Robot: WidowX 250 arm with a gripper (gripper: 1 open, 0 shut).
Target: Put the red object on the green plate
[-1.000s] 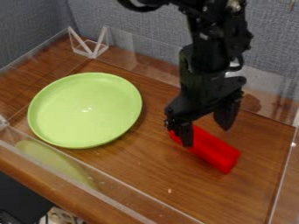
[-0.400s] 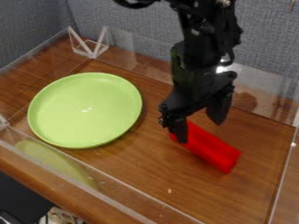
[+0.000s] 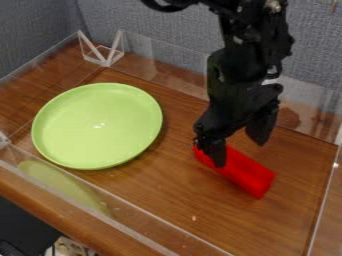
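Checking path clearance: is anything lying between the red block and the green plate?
Nothing visible does. Bare wooden tabletop separates the red block from the plate; the open tool is over the block's near end.

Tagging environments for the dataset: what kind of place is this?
Likely a lab test cell, not a home: a wooden table fenced by clear acrylic walls, grey fabric backdrop, and only a green plate and red object under the arm.

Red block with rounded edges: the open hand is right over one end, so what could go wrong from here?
1. The hand sits over the upper-left end of the red rounded block, not its middle; an end grasp may let it tilt or slip during the lift.
2. The clear plastic wall around the wooden table leaves little room.
3. The glossy round lime-green plate could let the block slide.
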